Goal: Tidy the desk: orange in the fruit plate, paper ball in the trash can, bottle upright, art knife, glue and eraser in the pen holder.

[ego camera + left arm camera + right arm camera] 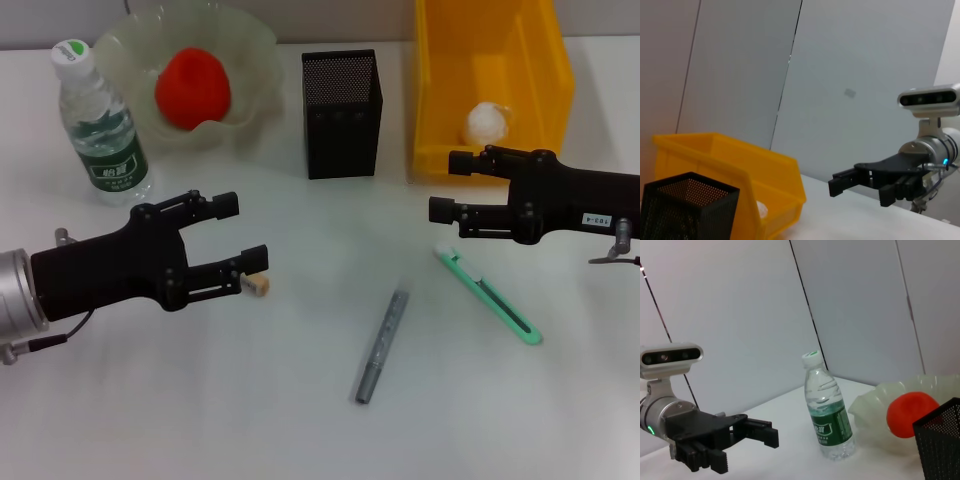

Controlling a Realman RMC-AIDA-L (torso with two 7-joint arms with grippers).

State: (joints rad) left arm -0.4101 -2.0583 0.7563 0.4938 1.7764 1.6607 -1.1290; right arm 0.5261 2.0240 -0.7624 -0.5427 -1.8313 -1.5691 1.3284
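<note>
Left gripper (246,232), level over the white desk (200,400), jaws wide, lower finger just beside the tan eraser (258,286); right gripper (447,187) jaws apart, empty, before the yellow trash can (540,90) holding the paper ball (487,122). Orange (192,88) in ruffled glass fruit plate (255,45); bottle (100,125) upright; mesh pen holder (342,113) between plate and can. Grey glue stick (382,345) and green art knife (488,297) on open desk

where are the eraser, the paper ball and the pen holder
eraser (258,285), head view, on its tan top face.
paper ball (487,122), head view, on its white crumpled middle.
pen holder (342,118), head view, on its black mesh front wall.
</note>
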